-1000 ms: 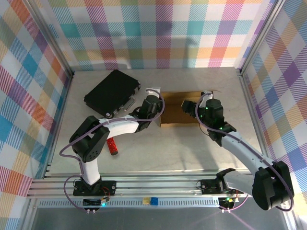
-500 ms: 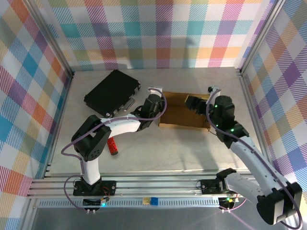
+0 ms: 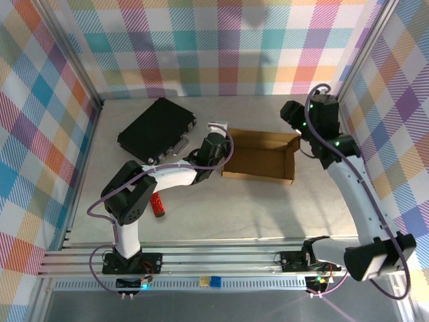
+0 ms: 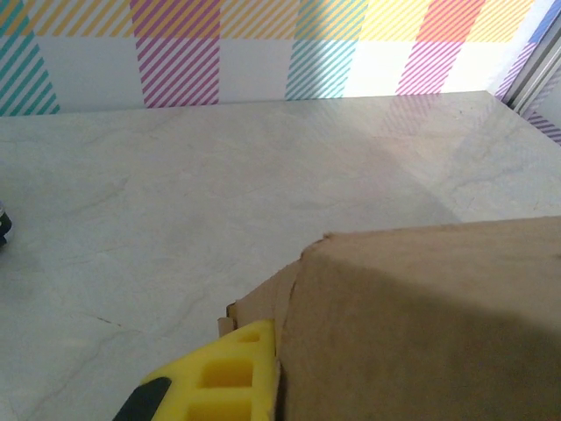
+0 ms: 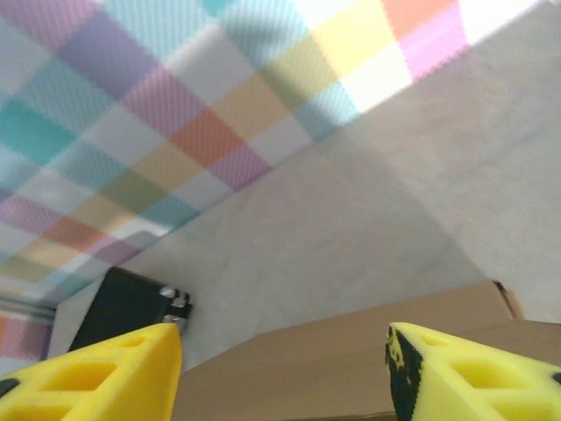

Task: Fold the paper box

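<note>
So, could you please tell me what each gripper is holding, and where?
Left gripper pinches the paper box by its left end wall; right gripper is open, holding nothing.

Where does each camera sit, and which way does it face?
Top external: high behind the robot, looking down on the marble table and brown cardboard box; left arm and right arm show, bases nearest.
Left wrist: low beside the box, facing the plaid far wall; left yellow finger shows.
Right wrist: raised at the right, looking left over the box toward the black flat case; right yellow fingers show, apart.
Shared: all three show the box; top and right wrist show the case.
</note>
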